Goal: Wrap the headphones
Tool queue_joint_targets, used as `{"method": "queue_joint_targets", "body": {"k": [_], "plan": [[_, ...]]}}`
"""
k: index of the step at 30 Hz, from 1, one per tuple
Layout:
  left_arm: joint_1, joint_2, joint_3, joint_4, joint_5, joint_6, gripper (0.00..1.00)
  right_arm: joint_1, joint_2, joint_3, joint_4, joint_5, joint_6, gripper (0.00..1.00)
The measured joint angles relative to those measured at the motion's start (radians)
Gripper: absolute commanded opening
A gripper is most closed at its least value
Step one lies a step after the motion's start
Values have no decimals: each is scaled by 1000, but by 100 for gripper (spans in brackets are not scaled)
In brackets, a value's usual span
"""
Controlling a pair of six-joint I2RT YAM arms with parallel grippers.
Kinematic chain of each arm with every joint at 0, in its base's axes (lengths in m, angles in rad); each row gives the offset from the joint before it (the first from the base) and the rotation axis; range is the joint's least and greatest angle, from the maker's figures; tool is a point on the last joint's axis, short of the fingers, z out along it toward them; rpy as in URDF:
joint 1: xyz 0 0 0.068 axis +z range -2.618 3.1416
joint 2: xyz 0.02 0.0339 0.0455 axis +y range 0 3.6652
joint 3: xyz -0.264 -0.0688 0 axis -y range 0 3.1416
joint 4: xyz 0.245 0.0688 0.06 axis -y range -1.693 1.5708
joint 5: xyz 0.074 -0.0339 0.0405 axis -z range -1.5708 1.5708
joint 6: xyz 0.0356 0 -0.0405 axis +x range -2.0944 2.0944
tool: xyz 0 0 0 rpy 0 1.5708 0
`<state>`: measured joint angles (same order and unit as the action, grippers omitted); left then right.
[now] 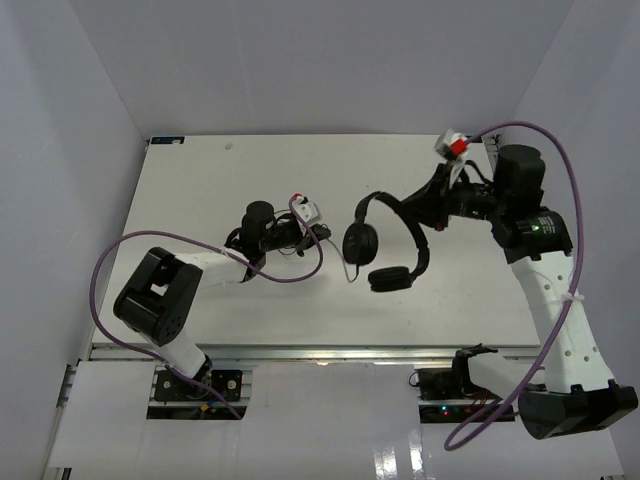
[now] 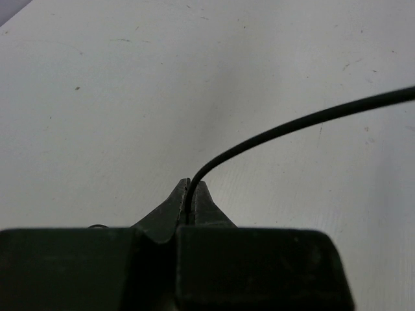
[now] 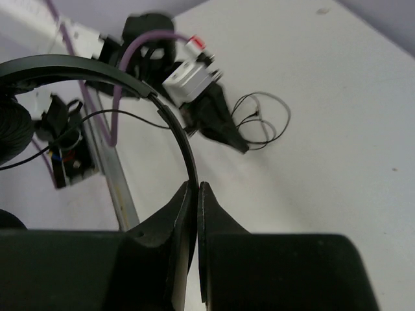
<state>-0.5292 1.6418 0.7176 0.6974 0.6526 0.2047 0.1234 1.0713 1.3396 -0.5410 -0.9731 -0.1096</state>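
Note:
The black headphones [image 1: 405, 215] hang above the middle of the table, with one earcup [image 1: 360, 242] to the left and the other [image 1: 392, 278] lower. My right gripper [image 1: 418, 215] is shut on the thin headband [image 3: 162, 107], which runs out from between its tips [image 3: 196, 188]. My left gripper [image 1: 320, 236] is shut on the thin black cord [image 2: 292, 126], pinched at its tips [image 2: 189, 194]. In the right wrist view the left gripper [image 3: 227, 133] sits low over the table with loose cord loops [image 3: 262, 120] beside it.
Thick purple robot cables [image 1: 575, 190] loop by the left arm [image 1: 110, 265] and the right arm. White walls close in the table [image 1: 200, 190] on three sides. A metal rail [image 1: 300, 352] runs along the near edge.

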Motion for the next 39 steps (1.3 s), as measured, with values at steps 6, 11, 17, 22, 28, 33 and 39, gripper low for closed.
{"method": "queue_joint_targets", "body": {"k": [6,11,17,22,28,33,39], "plan": [[49,-4,136,-228,85,87,0,286,-15,-57,-96,202,-181,8],[65,-1,196,-372,132,135,0,427,-15,-63,-119,389,-290,8],[66,3,259,-500,151,186,0,624,-1,-64,-157,599,-414,8],[90,18,323,-610,150,238,0,727,3,-124,-156,757,-493,8],[120,19,344,-686,122,263,0,807,16,-217,-141,874,-537,8],[122,19,372,-741,112,262,0,845,40,-262,-108,933,-554,8],[121,18,445,-821,97,253,0,855,76,-275,-51,986,-557,8]]}}
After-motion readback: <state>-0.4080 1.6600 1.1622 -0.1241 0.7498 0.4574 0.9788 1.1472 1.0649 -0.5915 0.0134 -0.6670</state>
